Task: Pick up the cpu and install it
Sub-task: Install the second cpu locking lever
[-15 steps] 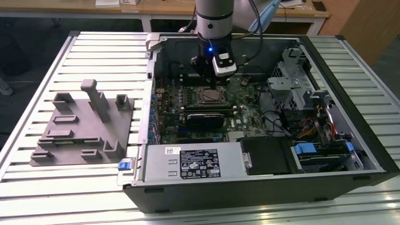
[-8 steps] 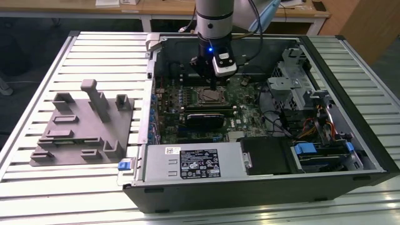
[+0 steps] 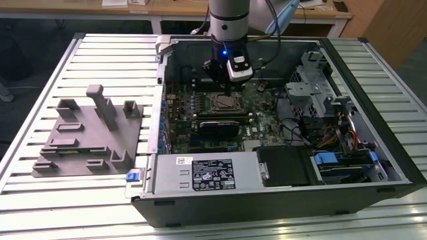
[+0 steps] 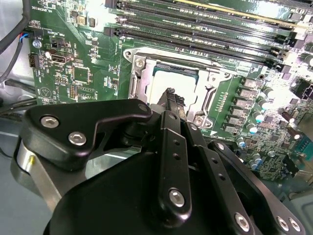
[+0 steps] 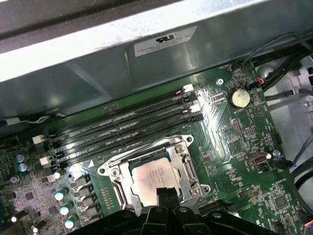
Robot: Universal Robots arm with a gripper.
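The cpu is a silvery square chip lying flat inside the metal socket frame on the green motherboard. It also shows in the second wrist view, as the cpu partly hidden behind the fingertips. My gripper hangs directly over the chip's edge with its two black fingers pressed together and nothing between them. Whether the tips touch the chip's top I cannot tell. In the exterior view the gripper reaches down into the open computer case, just above the socket.
Memory slots run beside the socket and a coin battery sits nearby. The case holds a power supply, a drive cage and cables. A grey fixture block stands on the slatted table at the exterior view's left.
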